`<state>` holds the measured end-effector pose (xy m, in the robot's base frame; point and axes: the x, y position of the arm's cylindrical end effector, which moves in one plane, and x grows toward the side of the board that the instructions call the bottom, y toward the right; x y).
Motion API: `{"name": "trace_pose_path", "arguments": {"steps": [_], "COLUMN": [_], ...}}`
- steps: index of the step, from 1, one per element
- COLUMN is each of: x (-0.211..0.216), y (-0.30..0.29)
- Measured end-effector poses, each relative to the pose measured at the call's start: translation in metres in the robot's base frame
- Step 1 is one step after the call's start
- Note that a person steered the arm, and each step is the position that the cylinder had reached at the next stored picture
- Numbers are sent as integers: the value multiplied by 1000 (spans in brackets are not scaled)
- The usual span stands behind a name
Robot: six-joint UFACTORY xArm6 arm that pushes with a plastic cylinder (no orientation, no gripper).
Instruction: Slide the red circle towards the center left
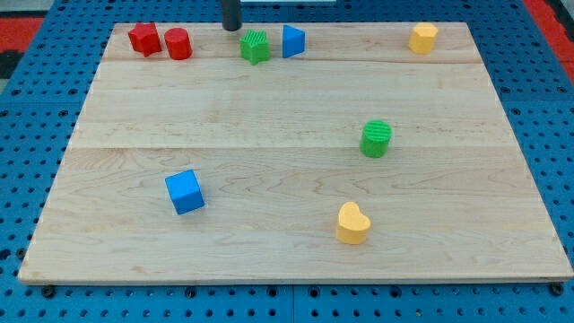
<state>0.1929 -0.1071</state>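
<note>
The red circle (178, 43) stands near the board's top left, touching or nearly touching a red star (143, 39) on its left. My tip (231, 28) is at the view's top edge, to the right of the red circle and just left of a green star (255, 46). It is apart from both.
A blue triangle (292, 40) sits right of the green star. A yellow block (423, 38) is at the top right. A green circle (376, 138) is right of centre. A blue cube (185, 191) is at lower left, a yellow heart (352, 223) at lower middle. The wooden board (269, 108) lies on a blue pegboard.
</note>
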Motion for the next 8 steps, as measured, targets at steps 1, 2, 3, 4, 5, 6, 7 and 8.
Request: {"name": "trace_pose_path", "arguments": {"steps": [1,2,3,4,5,6,7,8], "x": [0,0,-1,-1,0,20,26,29], "y": [-26,-26,-41,-52,-52,-52,-52,-52]}}
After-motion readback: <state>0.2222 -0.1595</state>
